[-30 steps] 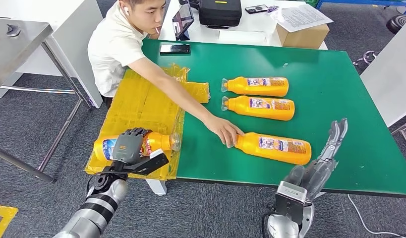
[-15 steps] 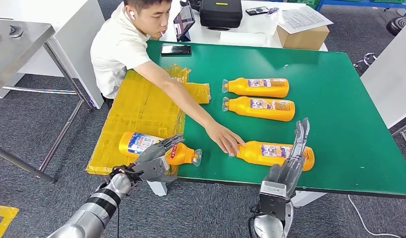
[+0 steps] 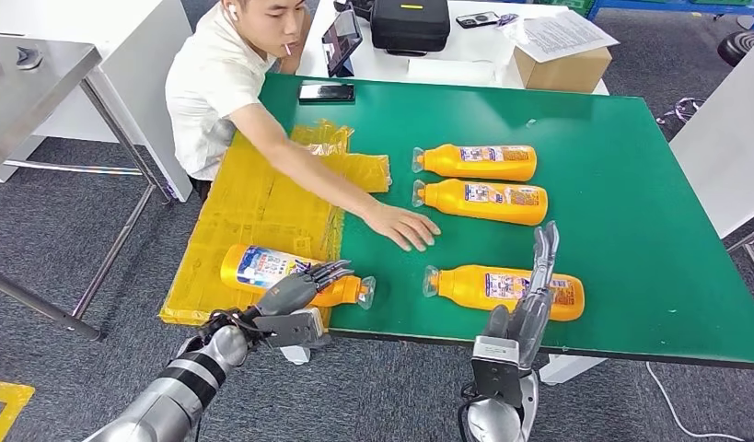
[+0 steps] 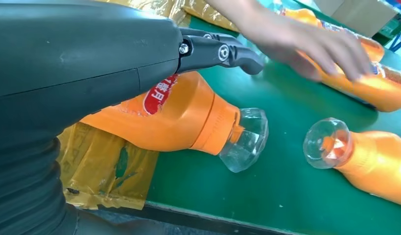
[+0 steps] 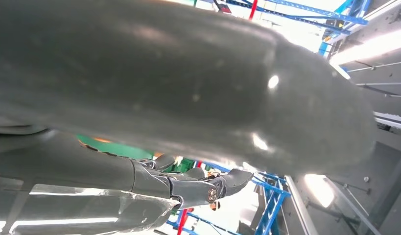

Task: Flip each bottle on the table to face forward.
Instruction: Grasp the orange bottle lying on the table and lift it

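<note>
Left hand [image 3: 295, 293] on blue-labelled bottle [image 3: 290, 273]

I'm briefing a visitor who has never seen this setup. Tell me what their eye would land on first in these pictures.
First, the orange bottles lying on their sides on the green table: two side by side at the middle, one at the near edge. Next, the person's hand reaching across the table between them. Then the left hand resting on a fourth bottle that lies half on the yellow plastic sheet, and the right hand raised by the near bottle.
</note>
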{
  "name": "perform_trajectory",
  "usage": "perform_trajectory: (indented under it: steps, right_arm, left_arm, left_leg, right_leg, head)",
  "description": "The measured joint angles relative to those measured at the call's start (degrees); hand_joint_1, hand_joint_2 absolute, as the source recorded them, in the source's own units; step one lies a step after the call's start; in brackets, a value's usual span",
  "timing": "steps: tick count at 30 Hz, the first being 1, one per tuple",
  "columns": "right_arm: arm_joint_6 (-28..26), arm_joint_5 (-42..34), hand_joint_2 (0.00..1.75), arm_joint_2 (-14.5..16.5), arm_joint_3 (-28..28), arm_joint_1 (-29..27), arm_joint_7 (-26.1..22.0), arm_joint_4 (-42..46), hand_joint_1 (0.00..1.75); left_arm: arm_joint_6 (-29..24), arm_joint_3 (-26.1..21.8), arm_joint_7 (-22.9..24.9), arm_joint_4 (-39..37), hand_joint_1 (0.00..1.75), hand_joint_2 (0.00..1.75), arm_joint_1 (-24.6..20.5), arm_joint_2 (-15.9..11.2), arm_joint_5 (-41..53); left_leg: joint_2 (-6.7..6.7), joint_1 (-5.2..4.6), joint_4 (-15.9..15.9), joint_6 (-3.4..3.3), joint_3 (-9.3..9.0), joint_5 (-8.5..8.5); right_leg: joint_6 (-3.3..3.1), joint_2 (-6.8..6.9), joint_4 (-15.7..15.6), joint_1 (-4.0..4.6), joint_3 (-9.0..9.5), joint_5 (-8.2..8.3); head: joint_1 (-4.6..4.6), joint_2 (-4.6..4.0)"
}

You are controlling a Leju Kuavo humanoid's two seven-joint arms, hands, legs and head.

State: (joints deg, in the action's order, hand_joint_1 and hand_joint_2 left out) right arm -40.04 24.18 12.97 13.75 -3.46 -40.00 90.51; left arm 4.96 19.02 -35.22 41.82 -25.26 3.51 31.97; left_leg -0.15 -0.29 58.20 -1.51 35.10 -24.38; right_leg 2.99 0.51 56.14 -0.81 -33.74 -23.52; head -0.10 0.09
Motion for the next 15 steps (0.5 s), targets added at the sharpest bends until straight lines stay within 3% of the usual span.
perform_trajectory:
  steps: [6, 15]
  right_arm:
    - [0.0, 1.3, 0.0, 0.0, -0.2, -0.2, 0.0, 0.0, 0.0]
    - [0.0, 1.5, 0.0, 0.0, -0.3, -0.2, 0.0, 0.0, 0.0]
  left_arm:
    - [-11.7, -2.1, -2.8, 5.9, 0.0, 1.75, 3.4, 2.8, -8.3]
    - [-12.9, -4.3, -3.1, 10.2, 0.0, 1.75, 5.2, 5.2, -9.4]
  left_leg:
    - [-0.01, -0.01, 0.0, -0.01, 0.21, 0.01]
    - [0.02, 0.0, 0.0, -0.01, 0.24, 0.0]
  right_leg:
    - [0.01, 0.0, 0.0, 0.0, -0.2, 0.01]
    - [0.01, -0.01, 0.0, 0.01, -0.27, 0.01]
  head:
    - [0.0, 0.0]
    - [-0.01, 0.0]
